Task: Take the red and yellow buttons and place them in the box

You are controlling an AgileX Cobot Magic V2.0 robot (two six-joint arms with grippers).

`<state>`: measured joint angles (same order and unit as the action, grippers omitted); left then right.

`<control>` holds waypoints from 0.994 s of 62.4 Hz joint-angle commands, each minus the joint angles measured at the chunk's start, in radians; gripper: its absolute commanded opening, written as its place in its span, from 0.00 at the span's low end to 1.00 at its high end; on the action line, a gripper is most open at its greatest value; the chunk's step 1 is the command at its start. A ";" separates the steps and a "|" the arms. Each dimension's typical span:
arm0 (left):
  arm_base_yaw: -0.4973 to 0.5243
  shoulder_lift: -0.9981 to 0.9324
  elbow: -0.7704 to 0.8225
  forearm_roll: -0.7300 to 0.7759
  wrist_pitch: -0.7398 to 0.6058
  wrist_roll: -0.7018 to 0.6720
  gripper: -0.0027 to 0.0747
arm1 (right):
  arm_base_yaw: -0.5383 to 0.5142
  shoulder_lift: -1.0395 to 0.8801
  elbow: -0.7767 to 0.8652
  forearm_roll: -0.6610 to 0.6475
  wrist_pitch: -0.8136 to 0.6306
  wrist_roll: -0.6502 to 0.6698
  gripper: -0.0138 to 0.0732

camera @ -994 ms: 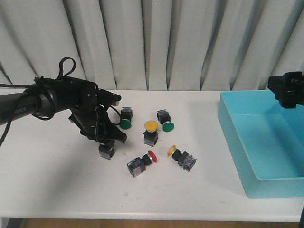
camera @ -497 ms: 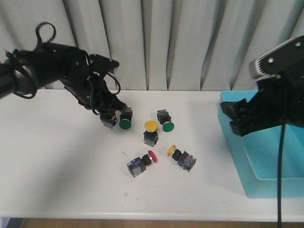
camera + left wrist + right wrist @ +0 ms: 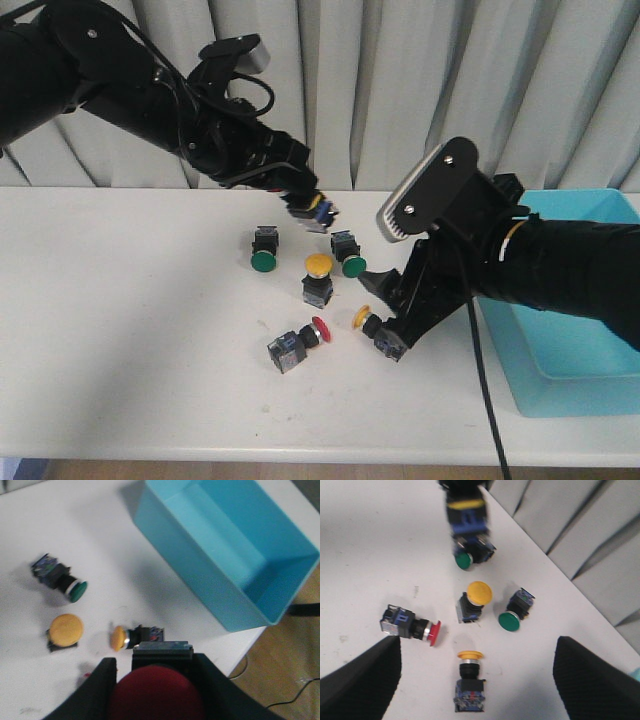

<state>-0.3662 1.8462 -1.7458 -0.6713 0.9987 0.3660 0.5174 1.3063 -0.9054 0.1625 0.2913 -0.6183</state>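
Beyond the open right gripper (image 3: 470, 690) jaws lies a yellow-capped black-bodied button (image 3: 469, 682), long axis along the approach; left gripper (image 3: 152, 690) clamps a red-capped button (image 3: 156, 700).

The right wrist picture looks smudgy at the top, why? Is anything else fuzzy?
Right wrist view: the held black button switch is smeared, probably by motion; the yellow-capped button below is sharper. Left wrist view: the red cap between the left gripper's fingers is too close, so it is out of focus.
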 commanded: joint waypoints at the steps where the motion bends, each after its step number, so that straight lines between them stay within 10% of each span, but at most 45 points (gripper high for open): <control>1: -0.026 -0.056 -0.034 -0.146 -0.005 0.057 0.03 | 0.008 -0.019 -0.035 0.007 -0.099 -0.006 0.84; 35: -0.122 -0.056 -0.034 -0.276 0.053 0.053 0.03 | 0.008 -0.019 -0.035 0.007 -0.121 0.000 0.82; 57: -0.122 -0.056 -0.034 -0.273 0.087 0.058 0.03 | 0.008 -0.019 -0.035 0.034 -0.108 0.000 0.16; 62: -0.122 -0.056 -0.034 -0.273 0.086 0.089 0.04 | 0.008 -0.019 -0.035 0.034 -0.107 0.000 0.15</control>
<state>-0.4840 1.8462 -1.7458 -0.8815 1.0866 0.4289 0.5308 1.3111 -0.9054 0.1924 0.2499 -0.6183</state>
